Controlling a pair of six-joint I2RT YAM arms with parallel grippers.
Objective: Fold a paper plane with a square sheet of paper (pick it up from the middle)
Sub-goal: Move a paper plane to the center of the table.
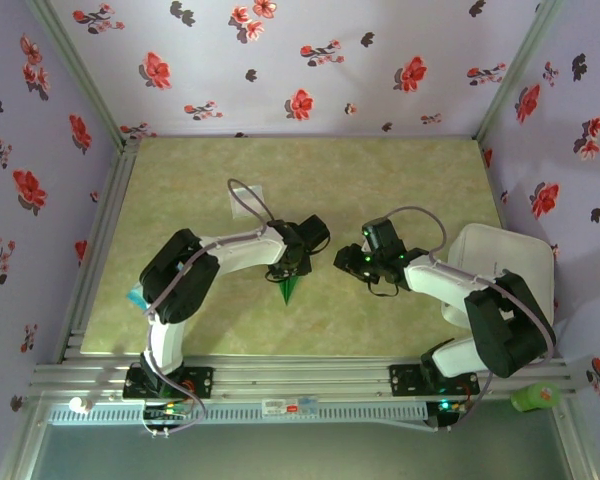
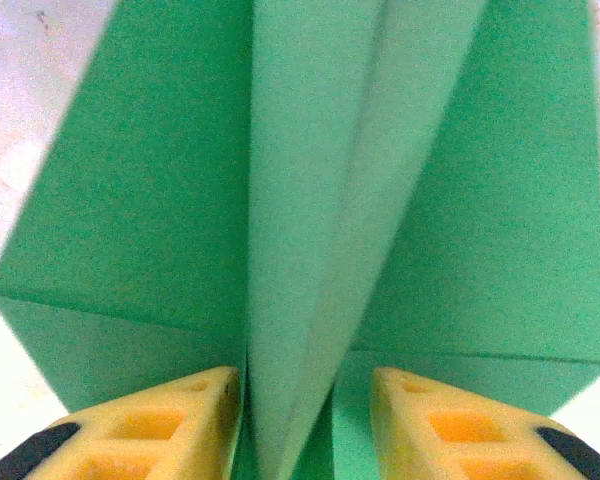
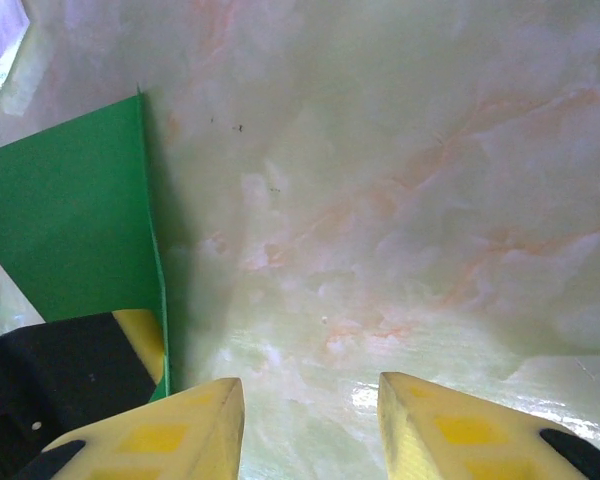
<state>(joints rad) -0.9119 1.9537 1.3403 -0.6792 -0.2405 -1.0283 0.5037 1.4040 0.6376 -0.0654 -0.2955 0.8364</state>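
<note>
Left jaws flank the paper plane (image 2: pixel 300 200) at its raised centre fold; clamped or not, cannot tell. Right jaws apart over the table (image 3: pixel 430 200)

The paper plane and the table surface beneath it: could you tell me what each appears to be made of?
The paper plane looks like thin matte green paper: sharp straight creases, no shine. The table surface looks like a glossy marble-patterned sheet, perhaps vinyl or laminate, given its pale veining and glare.
</note>
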